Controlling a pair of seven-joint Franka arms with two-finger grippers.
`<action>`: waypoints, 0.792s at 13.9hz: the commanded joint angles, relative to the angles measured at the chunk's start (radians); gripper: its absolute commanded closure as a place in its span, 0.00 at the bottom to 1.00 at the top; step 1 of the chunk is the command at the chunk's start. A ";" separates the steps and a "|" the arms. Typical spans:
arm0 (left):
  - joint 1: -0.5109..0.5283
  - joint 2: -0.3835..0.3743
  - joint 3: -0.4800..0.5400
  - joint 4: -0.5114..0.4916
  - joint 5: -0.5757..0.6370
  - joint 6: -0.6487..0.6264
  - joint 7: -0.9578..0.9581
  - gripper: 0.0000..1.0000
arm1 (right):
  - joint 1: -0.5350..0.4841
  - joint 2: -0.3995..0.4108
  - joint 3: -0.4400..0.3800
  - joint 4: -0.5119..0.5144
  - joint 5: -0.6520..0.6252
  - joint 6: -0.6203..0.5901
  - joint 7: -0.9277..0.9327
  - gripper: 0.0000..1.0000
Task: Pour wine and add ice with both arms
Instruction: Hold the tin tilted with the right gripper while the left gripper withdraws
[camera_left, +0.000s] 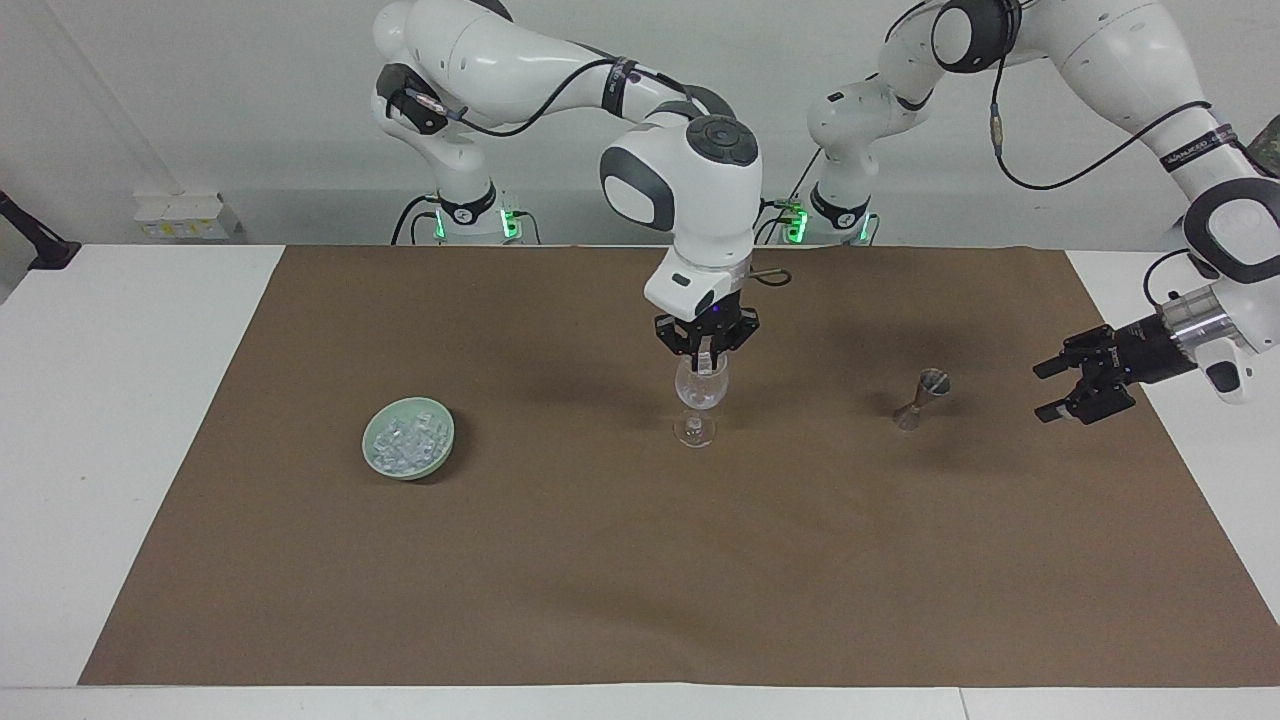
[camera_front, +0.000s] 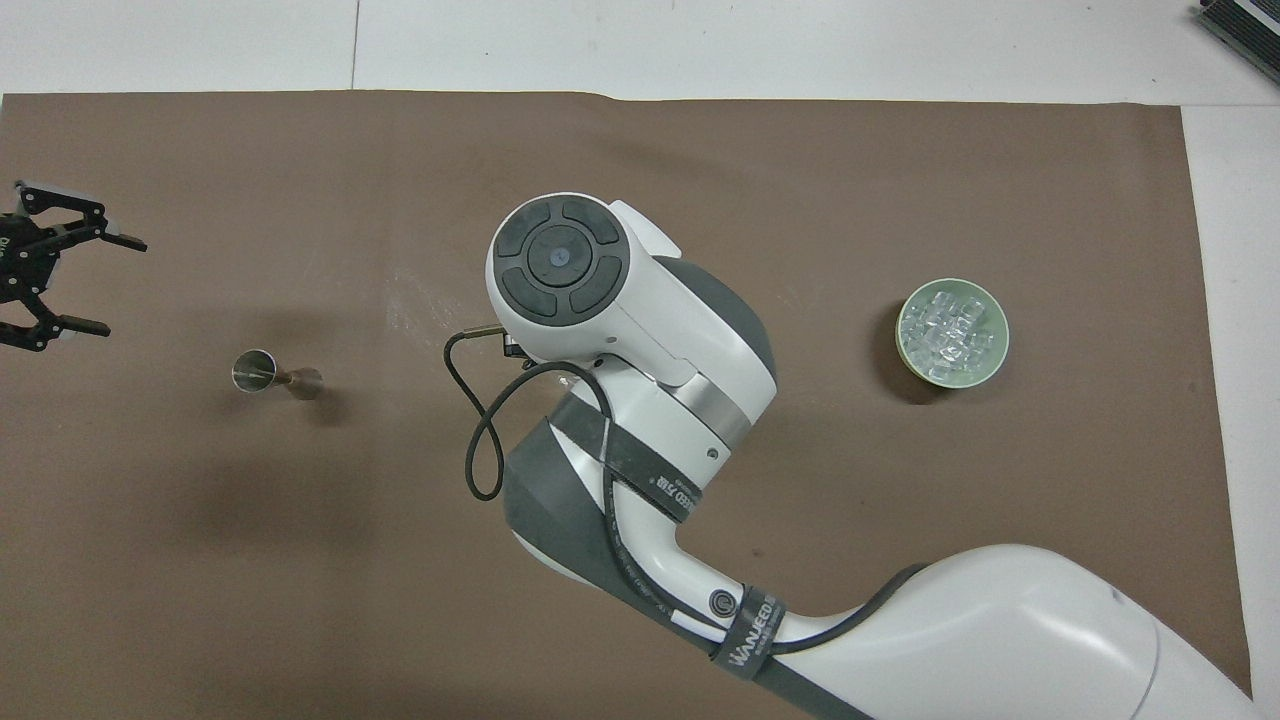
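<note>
A clear wine glass (camera_left: 700, 398) stands upright mid-mat. My right gripper (camera_left: 706, 352) hangs straight down over its rim, fingertips slightly apart; whether an ice cube sits between them I cannot tell. In the overhead view the right arm (camera_front: 630, 330) hides the glass. The ice (camera_left: 405, 442) (camera_front: 950, 330) fills a pale green bowl (camera_left: 450, 440) (camera_front: 902, 340) toward the right arm's end. My left gripper (camera_left: 1042, 392) (camera_front: 125, 285) is open and holds nothing, a hand's breadth from a small metal jigger (camera_left: 920, 398) (camera_front: 275, 373). No wine shows in either view.
A brown mat (camera_left: 600, 560) covers most of the white table (camera_left: 120, 420). The jigger stands between the glass and the left arm's end of the table. A loose cable loop (camera_front: 480, 440) hangs off the right wrist.
</note>
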 joint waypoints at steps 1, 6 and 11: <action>-0.006 -0.019 -0.028 0.046 0.076 -0.028 0.006 0.00 | -0.005 0.014 0.027 0.012 -0.032 -0.017 0.036 0.75; -0.006 -0.082 -0.091 0.061 0.177 -0.030 0.057 0.00 | -0.005 0.014 0.031 0.013 -0.034 -0.014 0.036 0.73; -0.020 -0.168 -0.111 0.060 0.252 -0.036 0.177 0.00 | -0.005 0.001 0.040 0.013 -0.032 -0.044 0.036 0.71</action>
